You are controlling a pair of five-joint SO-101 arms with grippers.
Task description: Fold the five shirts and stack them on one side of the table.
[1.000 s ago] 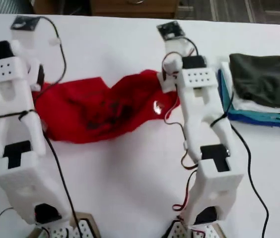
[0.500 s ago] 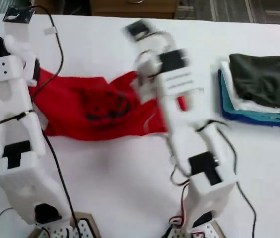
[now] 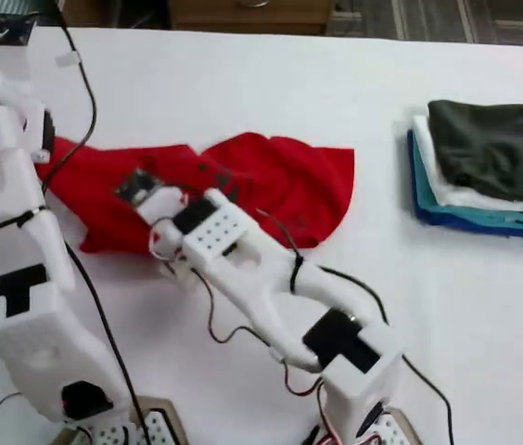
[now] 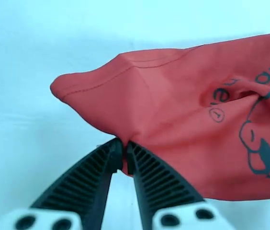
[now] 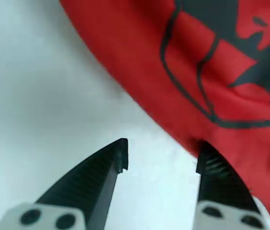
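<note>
red shirt (image 3: 280,181) lies crumpled and spread across the centre-left of the white table (image 3: 243,83) in the high view. its dark printed front faces up, one lobe bulges toward the middle of the frame, and the other end stops at the left gripper. at that left end the left arm (image 3: 11,232) stands along the left side of the frame, its wrist over the cloth.

in the left wrist view the left gripper (image 4: 124,153) is pinched together on a fold of the shirt (image 4: 183,124), the ribbed fingers (image 4: 87,177) meeting with red fabric caught at their tips and a stitched hem rising just beyond them.

the right arm (image 3: 261,269) stretches diagonally from the bottom centre of the frame up to the shirt's lower edge, left of centre. in the right wrist view the right gripper (image 5: 161,158) has its fingers wide apart. one finger (image 5: 96,177) is over bare table and the other's tip is at the edge of the red cloth (image 5: 197,72), with white table showing between them. it grips nothing.

at the right edge of the frame, well apart from the red shirt, sits a folded stack (image 3: 489,176): a dark olive shirt on top, white beneath it, blue at the bottom.
</note>
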